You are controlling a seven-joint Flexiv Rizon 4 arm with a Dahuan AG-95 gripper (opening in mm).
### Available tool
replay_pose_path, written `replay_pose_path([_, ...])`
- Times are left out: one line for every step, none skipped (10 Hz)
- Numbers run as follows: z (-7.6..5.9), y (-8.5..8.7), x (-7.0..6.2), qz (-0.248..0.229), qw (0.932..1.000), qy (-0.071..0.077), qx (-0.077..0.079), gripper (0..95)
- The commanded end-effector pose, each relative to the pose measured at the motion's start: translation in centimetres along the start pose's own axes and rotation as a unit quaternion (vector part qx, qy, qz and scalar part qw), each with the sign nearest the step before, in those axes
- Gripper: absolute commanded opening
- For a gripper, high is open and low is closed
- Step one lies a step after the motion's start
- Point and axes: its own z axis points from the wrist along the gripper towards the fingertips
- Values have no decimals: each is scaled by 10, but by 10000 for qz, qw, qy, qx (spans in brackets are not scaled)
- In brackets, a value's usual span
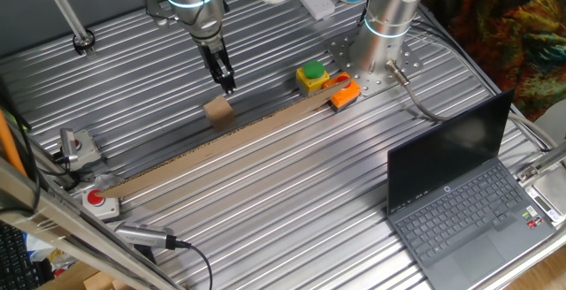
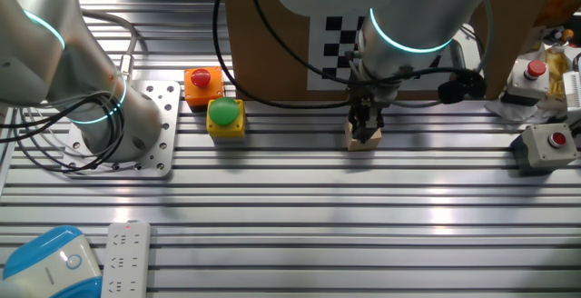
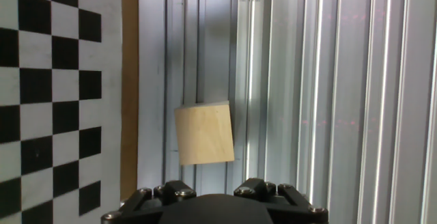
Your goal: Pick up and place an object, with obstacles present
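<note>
We see the gripper point(image 1: 226, 83) poised just above the tan block point(image 1: 218, 110), beside the long strip point(image 1: 221, 148); we cannot tell its jaw width.

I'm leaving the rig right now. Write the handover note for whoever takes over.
Gripper: hangs just above the block, holding nothing; it is open, but how wide cannot be told from these views.
Block: lies on the ribbed table, on the arm's side of the long cardboard strip, close to it. In the hand view it sits slightly rotated.
Nearby: yellow box with green button at the strip's far end.
Done: approach over the block.
Left: grasp, lift, carry past the strip, set down.
</note>
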Motion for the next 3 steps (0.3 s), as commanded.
replay_pose_path([0, 0, 1, -5, 10000, 13, 38, 570])
replay_pose_path([0, 0, 1, -9, 10000, 21, 41, 570])
replay_pose_path([0, 0, 1, -14, 10000, 35, 40, 570])
